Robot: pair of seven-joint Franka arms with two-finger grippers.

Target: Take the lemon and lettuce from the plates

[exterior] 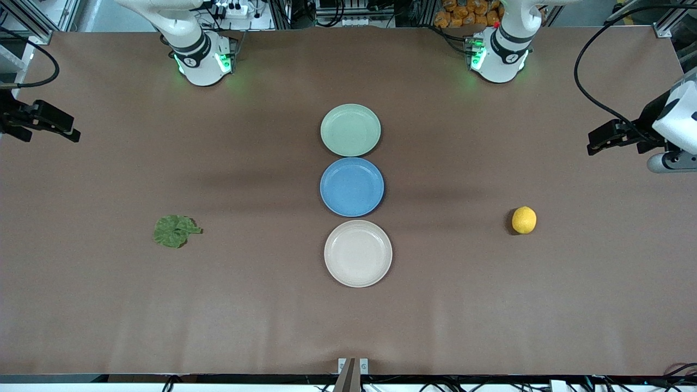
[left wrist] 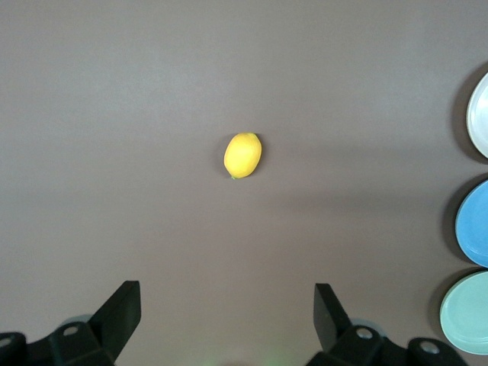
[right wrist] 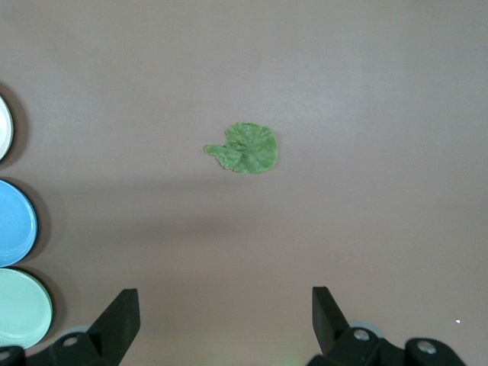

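We see three round, smooth, shallow plates in a line on the matte brown surface (exterior: 348,326): mint (exterior: 350,129), blue (exterior: 352,186), cream (exterior: 358,253), all bare. One dimpled oval lemon (exterior: 524,220) lies toward the left arm's end, one flat crinkled lettuce (exterior: 175,231) leaf toward the right arm's. Both arms wait at the edges; the left hand (left wrist: 226,316) and right hand (right wrist: 225,319) hang spread, holding nothing.

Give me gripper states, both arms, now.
Left gripper: open, holding nothing, high over the table above the lemon.
Right gripper: open, holding nothing, high above the lettuce.
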